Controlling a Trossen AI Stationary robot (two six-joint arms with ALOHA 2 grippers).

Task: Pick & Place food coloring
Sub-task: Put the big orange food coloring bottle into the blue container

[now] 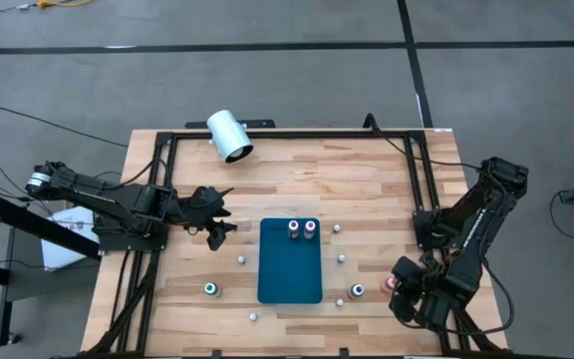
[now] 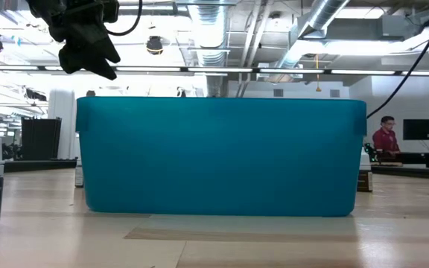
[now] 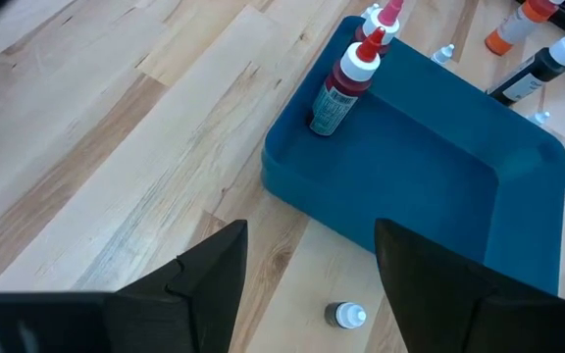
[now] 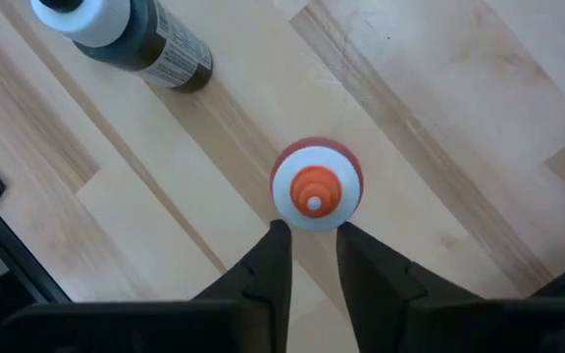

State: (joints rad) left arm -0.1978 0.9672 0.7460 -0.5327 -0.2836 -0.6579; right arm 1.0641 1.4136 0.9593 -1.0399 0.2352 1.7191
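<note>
A teal tray [image 1: 289, 261] lies mid-table. Two red and pink food coloring bottles [image 1: 302, 229] stand upright at its far end, seen too in the left wrist view [image 3: 346, 83]. An orange bottle [image 4: 314, 189] stands on the wood near the table's near right corner, beside a dark bottle [image 4: 130, 34]. My right gripper [image 4: 312, 235] points steeply down at the orange bottle, its fingers drawn close. A green bottle [image 1: 210, 289] stands left of the tray. My left gripper [image 3: 307, 275] hangs open above the table, left of the tray. My right gripper comes from above, pointing steeply down. Its two fingertips [image 4: 281, 235] are close together by the orange bottle's white top [image 4: 314, 222], not around it. The bottle stands upright with its base on the table.
A large white cylinder [image 1: 229, 136] lies at the table's far edge. Small white caps [image 1: 341, 258] are scattered around the tray, one of them [image 3: 346, 315] just below my left gripper. A black frame [image 1: 287, 134] runs along the table's edges.
</note>
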